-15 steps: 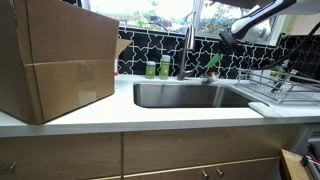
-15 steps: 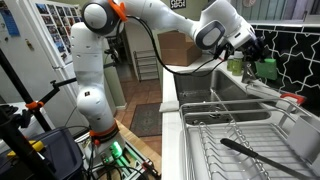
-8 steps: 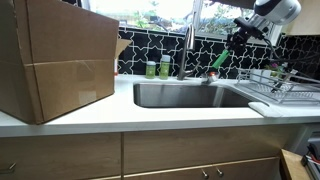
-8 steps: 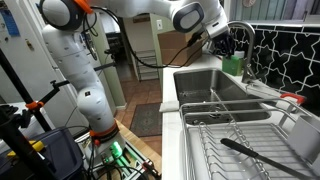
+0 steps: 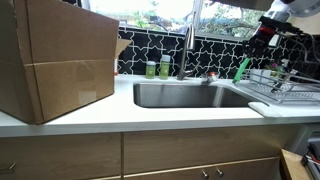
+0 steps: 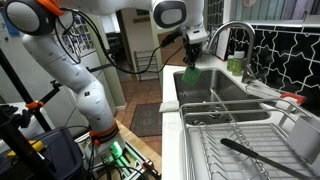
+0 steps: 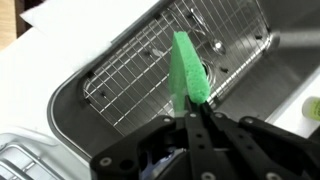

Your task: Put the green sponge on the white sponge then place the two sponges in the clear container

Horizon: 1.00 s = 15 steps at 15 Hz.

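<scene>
One thin bright green sponge [image 7: 187, 68], edge-on, pinched by fingers [image 7: 212, 133]

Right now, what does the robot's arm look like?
The arm is white, made of fat rounded tubes, with orange rings at its joints and black cables hanging along it. Its gripper is black.

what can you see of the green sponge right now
The green sponge is a bright green, thin rectangular slab that looks soft and foamy. The gripper is shut on one end of it, so it is held in the air and touches nothing else. The wrist view shows it nearly edge-on above the steel sink and the wire grid on the sink's floor. In both exterior views it hangs down below the gripper.
</scene>
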{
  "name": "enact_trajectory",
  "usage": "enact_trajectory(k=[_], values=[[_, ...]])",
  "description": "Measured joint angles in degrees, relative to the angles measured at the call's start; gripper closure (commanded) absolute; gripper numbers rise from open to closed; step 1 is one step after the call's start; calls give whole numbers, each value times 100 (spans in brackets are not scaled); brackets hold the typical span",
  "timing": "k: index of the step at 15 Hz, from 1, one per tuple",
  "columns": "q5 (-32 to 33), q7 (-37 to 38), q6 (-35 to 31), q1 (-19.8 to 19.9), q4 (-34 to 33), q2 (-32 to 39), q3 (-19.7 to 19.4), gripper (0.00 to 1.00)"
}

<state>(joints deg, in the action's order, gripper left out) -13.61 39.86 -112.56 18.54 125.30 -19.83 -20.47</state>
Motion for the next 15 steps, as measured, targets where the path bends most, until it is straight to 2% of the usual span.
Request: enact_trajectory(k=[4, 11, 15], values=[[2, -1304, 712, 121, 250, -98, -74, 95], [12, -3974, 1150, 212, 411, 191, -438, 96], [8, -4437, 1155, 202, 381, 326, -469, 96]])
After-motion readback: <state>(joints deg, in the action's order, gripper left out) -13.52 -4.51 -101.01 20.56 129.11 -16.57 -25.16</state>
